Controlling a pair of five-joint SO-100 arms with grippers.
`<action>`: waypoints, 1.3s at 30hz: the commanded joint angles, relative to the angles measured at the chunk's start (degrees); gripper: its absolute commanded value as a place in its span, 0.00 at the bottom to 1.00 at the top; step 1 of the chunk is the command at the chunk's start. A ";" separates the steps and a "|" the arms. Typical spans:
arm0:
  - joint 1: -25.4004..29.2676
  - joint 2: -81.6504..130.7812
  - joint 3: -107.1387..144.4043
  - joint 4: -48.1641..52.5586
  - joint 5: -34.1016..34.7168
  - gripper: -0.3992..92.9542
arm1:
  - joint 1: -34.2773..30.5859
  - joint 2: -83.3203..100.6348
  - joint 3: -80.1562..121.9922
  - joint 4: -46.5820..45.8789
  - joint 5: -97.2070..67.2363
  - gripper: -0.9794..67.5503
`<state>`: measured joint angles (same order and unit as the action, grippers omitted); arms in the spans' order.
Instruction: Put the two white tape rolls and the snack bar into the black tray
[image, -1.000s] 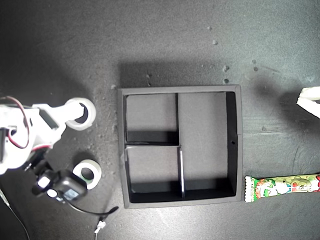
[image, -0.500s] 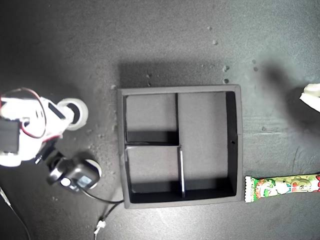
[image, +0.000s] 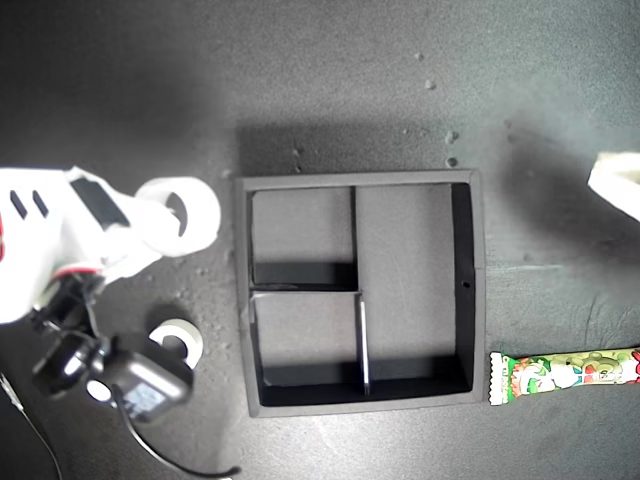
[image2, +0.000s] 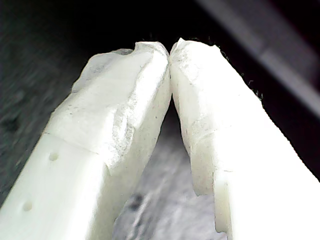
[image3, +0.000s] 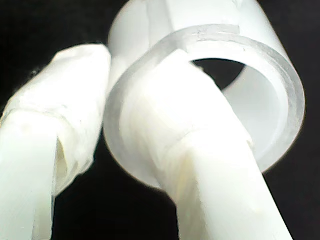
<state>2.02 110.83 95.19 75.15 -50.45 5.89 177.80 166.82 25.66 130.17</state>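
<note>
1. The black tray (image: 468, 290) was seen near the middle of the table (image: 330, 80) in the exterior view, and all three of its compartments were empty, so no item had yet been delivered.
2. The larger white tape roll (image: 183, 216) was held at the exterior view's left, just beside the tray's outer wall and apart from it. By its size in that view it was judged to be lifted off the table, though this could not be confirmed.
3. The second hand (image3: 107, 107) was clenched on that roll (image3: 215, 90), with one finger (image3: 200, 165) passed through the hole and the other finger (image3: 55, 120) pressed against the outside of the ring.
4. The smaller white tape roll (image: 181, 342) lay on the table lower at the exterior view's left, partly hidden by the arm's black camera housing (image: 140, 385).
5. The snack bar (image: 565, 376) lay flat at the exterior view's lower right, just outside the tray's corner.
6. The first hand (image2: 170, 50) was closed with its tips touching and nothing between them.
7. One roll was judged to be in transit; its placing, the second roll and the snack bar were all left to do.
</note>
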 joint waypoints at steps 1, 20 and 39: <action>2.90 -7.73 -13.97 2.02 1.41 0.01 | -4.22 -0.44 -11.95 2.64 -96.15 0.01; 2.99 -59.59 -73.92 29.79 -0.35 0.00 | -28.65 -58.18 -56.16 27.16 -45.88 0.01; 1.85 -38.32 -58.62 29.88 -5.63 0.18 | -47.02 -58.27 -25.49 1.32 -19.78 0.52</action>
<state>5.19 58.62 32.08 103.97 -53.79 -39.90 119.27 138.25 32.43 130.25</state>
